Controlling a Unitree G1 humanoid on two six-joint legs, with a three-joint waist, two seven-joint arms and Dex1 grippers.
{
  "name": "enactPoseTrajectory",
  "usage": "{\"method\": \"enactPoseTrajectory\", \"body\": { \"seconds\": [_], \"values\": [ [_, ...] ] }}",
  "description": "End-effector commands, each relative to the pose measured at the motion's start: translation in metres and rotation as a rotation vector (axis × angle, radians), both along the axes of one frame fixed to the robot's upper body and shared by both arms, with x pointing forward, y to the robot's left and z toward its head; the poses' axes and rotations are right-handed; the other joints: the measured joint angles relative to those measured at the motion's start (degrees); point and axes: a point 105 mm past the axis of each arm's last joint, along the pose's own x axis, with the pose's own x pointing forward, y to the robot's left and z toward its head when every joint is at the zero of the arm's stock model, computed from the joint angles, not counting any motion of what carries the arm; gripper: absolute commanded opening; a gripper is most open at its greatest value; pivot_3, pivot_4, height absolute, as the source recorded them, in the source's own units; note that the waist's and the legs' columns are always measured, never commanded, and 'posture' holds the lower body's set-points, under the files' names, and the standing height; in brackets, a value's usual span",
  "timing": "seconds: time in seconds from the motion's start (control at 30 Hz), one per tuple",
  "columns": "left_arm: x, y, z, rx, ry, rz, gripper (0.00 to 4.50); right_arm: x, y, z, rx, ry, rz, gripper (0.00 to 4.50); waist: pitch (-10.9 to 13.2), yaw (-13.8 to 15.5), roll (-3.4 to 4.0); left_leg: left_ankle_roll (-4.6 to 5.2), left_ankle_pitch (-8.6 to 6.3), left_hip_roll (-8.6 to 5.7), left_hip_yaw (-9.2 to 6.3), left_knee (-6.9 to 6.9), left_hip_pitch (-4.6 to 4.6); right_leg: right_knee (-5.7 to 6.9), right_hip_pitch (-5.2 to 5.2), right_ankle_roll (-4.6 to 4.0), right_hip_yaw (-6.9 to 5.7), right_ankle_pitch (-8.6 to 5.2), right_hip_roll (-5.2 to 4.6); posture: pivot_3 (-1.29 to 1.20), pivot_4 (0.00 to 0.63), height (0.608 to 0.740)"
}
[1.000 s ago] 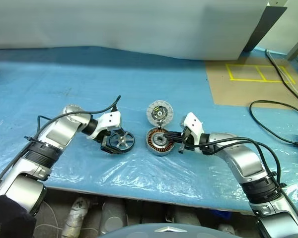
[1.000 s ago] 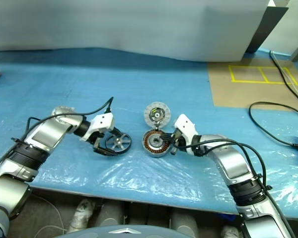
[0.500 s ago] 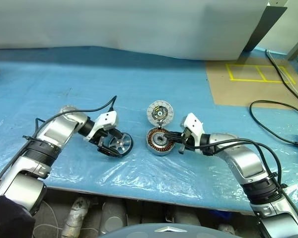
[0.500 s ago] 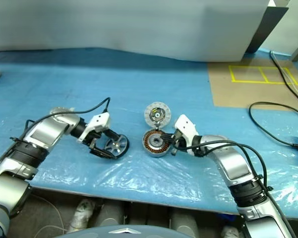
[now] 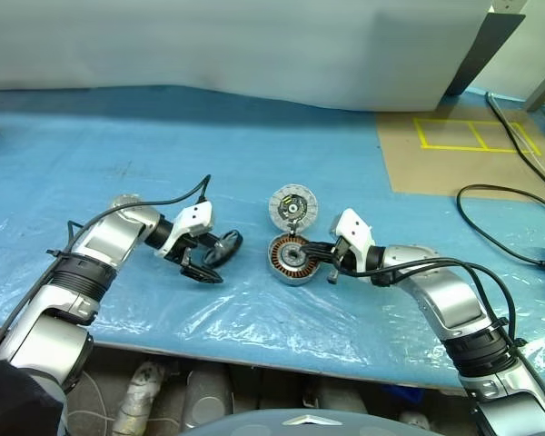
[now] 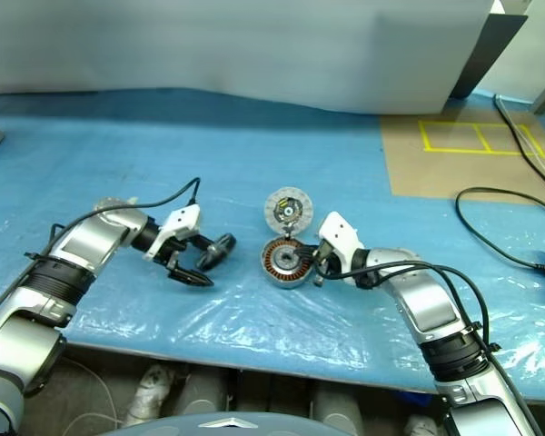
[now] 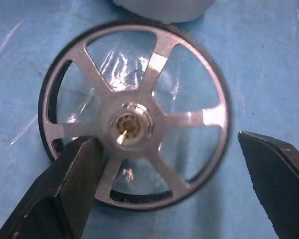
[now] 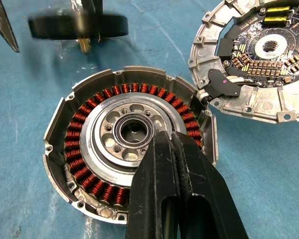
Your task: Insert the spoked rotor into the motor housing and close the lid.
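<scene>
The spoked rotor, black-rimmed with silvery spokes, hangs tilted from one finger of my left gripper above the blue sheet, left of the motor housing. My left gripper is open around it. In the left wrist view one finger overlaps the rotor's rim and the other finger stands just clear of it. The housing lies flat, its copper windings showing. My right gripper is shut, its tips resting over the housing's inner ring. The lid stands open behind the housing, its inner face showing.
Crinkled clear plastic covers the blue table near its front edge. A brown board with yellow tape squares lies at the back right. Black cables run along the right side. A white wall closes the back.
The rotor has tipped from almost flat, face up, to hanging steeply tilted from one finger of my left gripper, whose wrist has rolled slightly. The right arm, housing and lid have not moved.
</scene>
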Motion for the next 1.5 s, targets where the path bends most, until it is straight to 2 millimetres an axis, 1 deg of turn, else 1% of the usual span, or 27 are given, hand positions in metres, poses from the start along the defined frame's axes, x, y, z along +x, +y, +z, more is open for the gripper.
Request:
{"method": "enactPoseTrajectory", "body": {
  "seconds": [0.03,0.37,0.47,0.63,0.7,0.73,0.8,0.83,0.87,0.9,1.0,1.2,1.33,1.5],
  "values": [
    [0.002,0.003,0.009,-0.022,-0.031,0.004,4.50,-0.003,-0.005,-0.010,-0.048,0.023,-0.011,0.02,0.00,-0.01,0.00,0.00,0.00,0.00,0.00,-0.01,0.00,-0.01,0.00,0.00,0.00,0.00,0.00,0.00,0.150,0.740],
    [0.002,-0.005,0.012,-0.066,-0.028,0.019,4.50,-0.003,-0.006,-0.012,-0.067,0.018,-0.003,0.02,0.00,0.01,0.00,0.00,0.00,0.00,0.00,-0.02,-0.01,-0.04,0.00,0.00,-0.01,0.00,0.00,0.00,0.150,0.740],
    [0.004,-0.005,0.013,-0.075,-0.040,0.021,3.94,-0.003,-0.006,-0.012,-0.068,0.016,-0.003,0.00,0.00,-0.01,0.00,0.00,0.00,0.00,0.00,-0.02,-0.02,-0.05,0.00,0.00,-0.01,0.00,0.00,0.00,0.150,0.740],
    [0.004,-0.001,0.006,-0.023,-0.077,0.015,2.34,-0.003,-0.006,-0.013,-0.069,0.015,-0.004,0.00,0.00,-0.03,0.00,0.00,0.00,0.00,0.00,-0.07,-0.03,-0.12,0.00,0.00,-0.02,0.00,0.00,0.00,0.150,0.740],
    [0.002,-0.001,0.004,-0.015,-0.077,0.003,2.34,-0.003,-0.006,-0.013,-0.070,0.013,-0.004,0.00,0.00,-0.03,0.00,0.00,0.00,0.00,0.00,-0.08,-0.03,-0.14,0.00,0.00,-0.02,0.00,0.00,0.00,0.150,0.740],
    [0.000,0.000,0.003,-0.012,-0.076,-0.006,2.09,-0.003,-0.006,-0.013,-0.070,0.013,-0.004,0.00,0.00,-0.04,0.00,0.00,0.00,0.00,0.00,-0.09,-0.03,-0.15,0.00,0.00,-0.02,0.00,0.00,0.00,0.150,0.740],
    [-0.001,-0.001,0.002,-0.013,-0.077,-0.011,1.73,-0.003,-0.006,-0.013,-0.071,0.012,-0.004,0.00,0.00,-0.04,0.00,0.00,0.00,0.00,0.00,-0.11,-0.04,-0.18,0.00,0.00,-0.03,0.00,0.00,0.00,0.150,0.740],
    [-0.001,-0.001,0.002,-0.014,-0.079,-0.006,1.46,-0.003,-0.005,-0.013,-0.072,0.012,-0.003,0.00,0.00,-0.01,0.00,0.00,0.00,0.00,0.00,-0.12,-0.04,-0.19,0.00,0.00,-0.03,0.00,0.00,0.00,0.150,0.740],
    [-0.001,-0.002,0.002,-0.016,-0.080,-0.002,1.05,-0.003,-0.005,-0.013,-0.072,0.012,-0.003,0.00,0.00,0.02,0.01,0.00,0.00,0.00,0.00,-0.13,-0.04,-0.20,0.01,0.00,-0.04,0.00,0.00,0.00,0.150,0.740],
    [-0.001,-0.002,0.002,-0.015,-0.083,-0.002,0.90,-0.003,-0.005,-0.013,-0.072,0.012,-0.002,0.00,-0.03,0.06,0.04,0.00,0.00,0.00,0.00,-0.14,-0.02,-0.22,0.04,0.00,-0.04,0.00,0.00,0.00,0.150,0.740],
    [0.000,-0.003,0.000,-0.006,-0.104,0.007,0.90,-0.003,-0.005,-0.014,-0.072,0.013,0.000,0.00,-0.03,0.09,0.05,0.00,0.00,-0.01,0.00,-0.15,0.06,-0.24,0.14,0.00,-0.03,0.00,-0.03,0.00,0.150,0.740],
    [-0.003,-0.003,-0.002,-0.006,-0.099,0.001,0.90,-0.003,-0.004,-0.014,-0.071,0.013,0.002,0.00,-0.02,-0.01,0.04,0.00,0.00,0.01,0.00,-0.22,0.03,-0.32,0.11,0.01,-0.06,0.00,0.00,0.00,0.150,0.740],
    [-0.006,-0.004,-0.001,-0.020,-0.090,-0.003,0.90,-0.003,-0.005,-0.014,-0.074,0.014,0.002,0.00,-0.02,-0.03,0.04,0.00,0.00,-0.01,0.00,-0.29,0.01,-0.42,0.11,0.01,-0.07,0.00,0.00,0.00,0.150,0.740],
    [-0.005,-0.004,-0.001,-0.023,-0.098,0.004,0.90,-0.002,-0.005,-0.014,-0.075,0.011,0.001,0.00,-0.02,-0.03,0.04,0.00,0.00,0.00,0.00,-0.32,0.02,-0.44,0.11,0.01,-0.08,0.00,0.00,0.00,0.150,0.740]
  ]
}}
